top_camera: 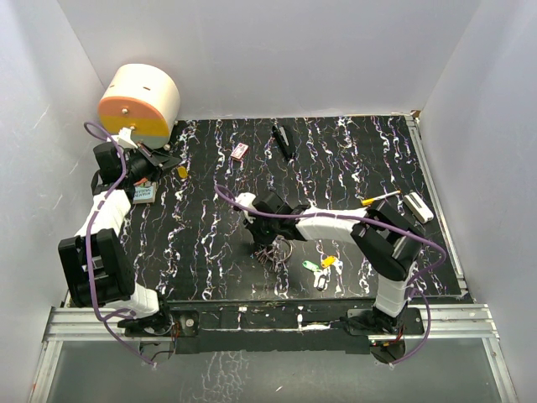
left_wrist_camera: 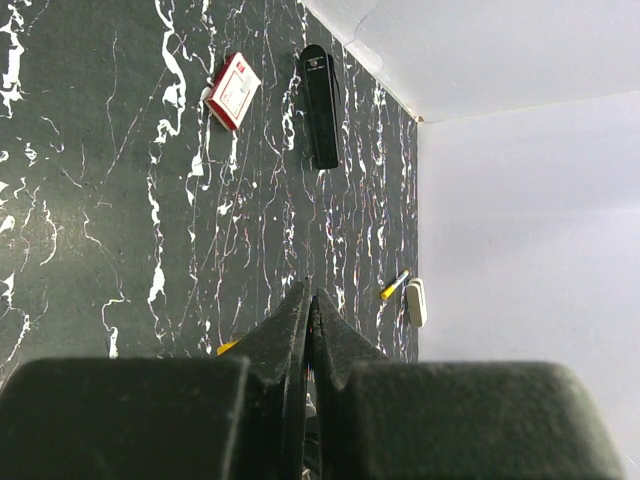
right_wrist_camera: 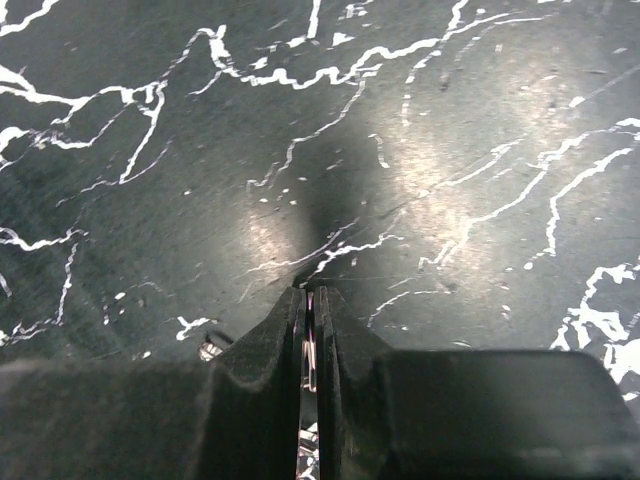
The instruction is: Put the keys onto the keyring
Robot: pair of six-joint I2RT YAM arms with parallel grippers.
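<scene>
Barely begun, by the look of it: the right gripper (right_wrist_camera: 309, 292) is pinched nearly closed on what appears to be the thin wire of the keyring (top_camera: 273, 250), the coloured keys (top_camera: 321, 269) lie loose nearby, none threaded, and the left gripper (left_wrist_camera: 309, 297) waits well apart, closed on nothing visible.

Top view: high, from near edge, over whole surface (top_camera: 336, 168). Left wrist: oblique, far, sharing box (left_wrist_camera: 233, 90), stick (left_wrist_camera: 320, 105). Right wrist: close on surface.
</scene>
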